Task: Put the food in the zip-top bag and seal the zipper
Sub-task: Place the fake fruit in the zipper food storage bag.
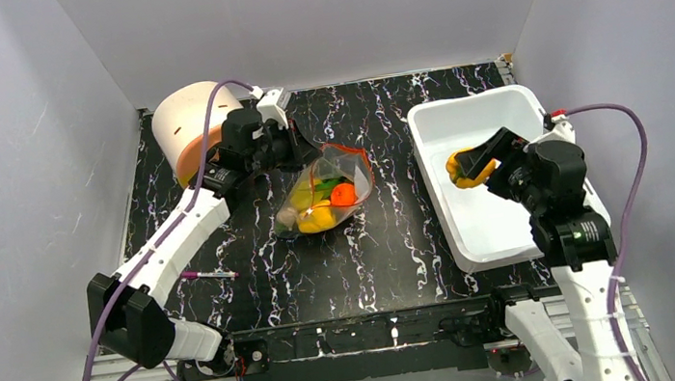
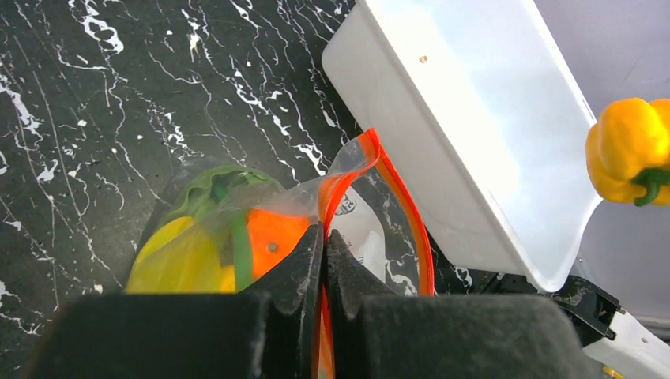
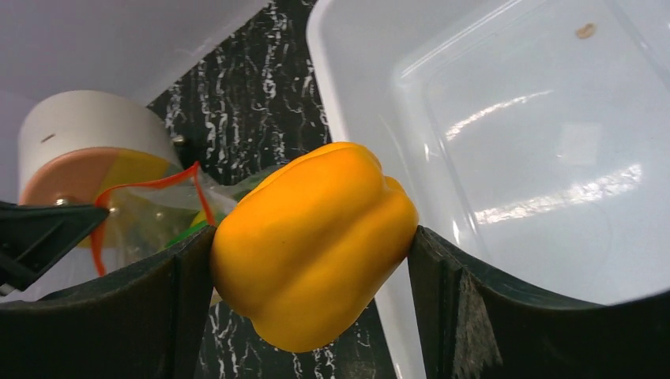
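Note:
The clear zip-top bag (image 1: 324, 192) lies at mid-table with food inside: a yellow piece (image 2: 174, 260), an orange-red fruit (image 2: 272, 237) and a green pod (image 2: 213, 185). My left gripper (image 2: 324, 249) is shut on the back-left side of the red-orange zipper (image 2: 415, 229), holding the bag's mouth up and gaping. My right gripper (image 3: 312, 260) is shut on a yellow bell pepper (image 3: 312, 245), which hangs above the left side of the white tub (image 1: 493, 220), to the right of the bag. From the left wrist view the same pepper (image 2: 628, 150) shows at the right edge.
A round white and peach container (image 1: 185, 127) stands at the back left, just behind my left gripper (image 1: 299, 147). A thin purple pen (image 1: 213, 275) lies near the left arm. The white tub (image 3: 537, 142) has nothing large in it. Grey walls enclose the table.

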You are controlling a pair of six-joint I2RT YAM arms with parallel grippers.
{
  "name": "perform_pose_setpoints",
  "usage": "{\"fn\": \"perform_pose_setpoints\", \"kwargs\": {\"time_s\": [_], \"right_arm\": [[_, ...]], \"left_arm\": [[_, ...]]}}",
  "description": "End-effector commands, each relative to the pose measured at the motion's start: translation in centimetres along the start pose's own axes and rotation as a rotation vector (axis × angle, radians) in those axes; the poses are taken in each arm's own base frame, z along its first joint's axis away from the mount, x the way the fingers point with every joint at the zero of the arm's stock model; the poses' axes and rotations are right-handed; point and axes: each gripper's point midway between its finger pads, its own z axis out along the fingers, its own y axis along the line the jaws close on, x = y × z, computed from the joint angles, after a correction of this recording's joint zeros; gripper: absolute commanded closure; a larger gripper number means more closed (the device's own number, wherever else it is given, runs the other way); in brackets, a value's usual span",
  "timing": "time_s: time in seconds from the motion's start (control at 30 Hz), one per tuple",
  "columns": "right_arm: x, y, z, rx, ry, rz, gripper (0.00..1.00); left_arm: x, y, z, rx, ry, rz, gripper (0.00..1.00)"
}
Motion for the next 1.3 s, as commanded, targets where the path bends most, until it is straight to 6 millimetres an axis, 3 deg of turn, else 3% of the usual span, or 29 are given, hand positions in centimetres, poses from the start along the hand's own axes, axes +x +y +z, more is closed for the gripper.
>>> {"fn": "perform_pose_setpoints", "kwargs": {"time_s": [0.0, 0.17, 0.33, 0.6, 0.77, 1.1, 1.27], "right_arm": [[-1.4, 4.4, -1.1, -0.223, -0.05, 0.04, 0.49], [-0.9, 6.0, -0.4, -0.284, 0.032, 0.037, 0.47], [-1.8, 7.1, -0.1, -0.331, 0.006, 0.056, 0.48], [-0.9, 8.5, 2.3, -0.353, 0.089, 0.101, 0.47], [1.7, 10.6, 3.0, -0.376, 0.191, 0.095, 0.47], [6.7, 18.0, 1.7, -0.509, 0.267, 0.105, 0.47], [8.4, 19.4, 2.3, -0.493, 0.281, 0.066, 0.45]], "left_arm": [[-2.4, -2.3, -1.5, 0.069, -0.088, 0.032, 1.0], [-2.2, -3.6, -2.4, 0.139, -0.111, 0.007, 1.0], [-2.4, -4.8, -3.4, 0.185, -0.122, -0.036, 1.0], [-0.8, -4.3, -3.2, 0.173, -0.096, -0.133, 1.0], [-0.3, -4.3, -3.3, 0.172, -0.079, -0.144, 1.0], [0.3, -4.6, -3.5, 0.198, -0.07, -0.198, 1.0], [-0.1, -5.2, -4.0, 0.215, -0.084, -0.195, 1.0]]}}
